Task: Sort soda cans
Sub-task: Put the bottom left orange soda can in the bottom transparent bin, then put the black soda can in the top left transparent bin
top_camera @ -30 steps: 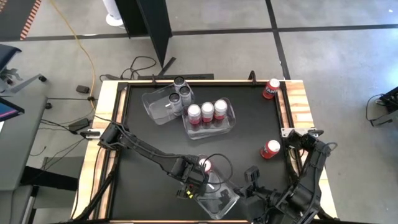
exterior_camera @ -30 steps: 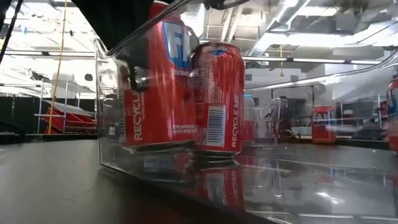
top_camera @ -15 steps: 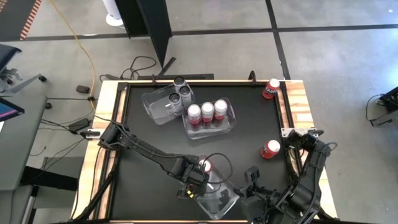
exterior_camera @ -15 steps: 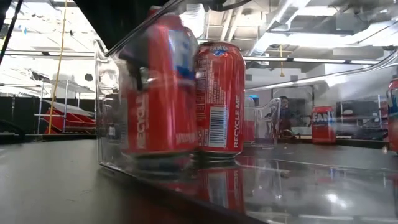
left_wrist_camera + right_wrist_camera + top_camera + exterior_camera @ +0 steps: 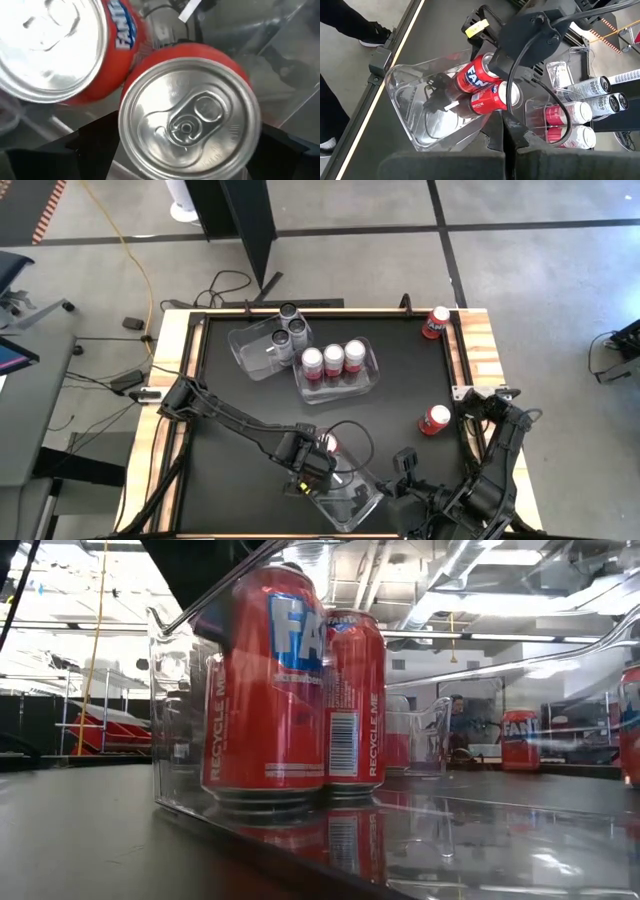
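A: What sat nearest the table's front edge?

B: A clear near bin (image 5: 352,502) with 2 red cans upright inside it, touching each other. In the low view the front can (image 5: 262,690) stood before the second can (image 5: 355,700). The left gripper (image 5: 312,470) hung directly over them, its fingers spread wide on either side of 1 can's silver top (image 5: 189,117) without clamping it.

A: And the right gripper?

B: The right gripper (image 5: 405,463) waited by the front right corner, just beside that bin, fingers pressed together and holding nothing.

A: Farther back?

B: A loose red can (image 5: 434,420) stood near the right edge, well apart from the bins. In mid-table a second clear bin (image 5: 368,376) held 3 red-and-white cans (image 5: 334,360) in a row. Touching it on the far left, a third clear bin (image 5: 244,352) held 3 dark grey cans (image 5: 290,325) along its right side.

A: Anything at the very back?

B: 1 more red can (image 5: 436,322) stood upright at the far right corner, against the table's wooden rim (image 5: 476,340).
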Robot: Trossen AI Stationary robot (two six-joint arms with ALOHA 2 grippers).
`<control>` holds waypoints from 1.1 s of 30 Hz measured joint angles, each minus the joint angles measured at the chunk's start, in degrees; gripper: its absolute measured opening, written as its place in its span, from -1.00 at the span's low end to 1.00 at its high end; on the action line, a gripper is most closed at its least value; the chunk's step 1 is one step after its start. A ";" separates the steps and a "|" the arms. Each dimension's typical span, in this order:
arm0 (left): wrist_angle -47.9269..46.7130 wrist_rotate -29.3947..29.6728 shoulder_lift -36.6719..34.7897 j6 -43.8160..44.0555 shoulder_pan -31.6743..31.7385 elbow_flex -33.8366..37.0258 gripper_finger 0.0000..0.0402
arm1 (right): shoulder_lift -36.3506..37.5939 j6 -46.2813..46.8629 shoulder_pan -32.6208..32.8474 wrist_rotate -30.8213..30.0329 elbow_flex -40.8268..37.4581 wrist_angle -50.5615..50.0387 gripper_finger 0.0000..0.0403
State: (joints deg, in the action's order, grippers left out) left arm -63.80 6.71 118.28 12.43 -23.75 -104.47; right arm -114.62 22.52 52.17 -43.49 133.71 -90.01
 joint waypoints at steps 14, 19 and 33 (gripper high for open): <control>-6.00 1.51 -0.04 2.41 -0.81 -4.82 0.78 | -0.01 0.00 0.26 0.03 0.00 -0.01 -0.98; -6.20 1.78 -0.04 2.92 -1.43 -4.98 0.78 | -0.01 -0.02 0.26 0.03 0.00 0.00 -0.98; -7.29 1.81 -2.38 6.22 -4.38 -4.98 0.77 | -0.01 0.03 0.32 0.22 0.00 0.00 -0.98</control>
State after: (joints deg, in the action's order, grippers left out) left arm -71.09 8.53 115.90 18.65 -28.13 -109.45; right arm -114.63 22.56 52.49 -43.27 133.71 -90.02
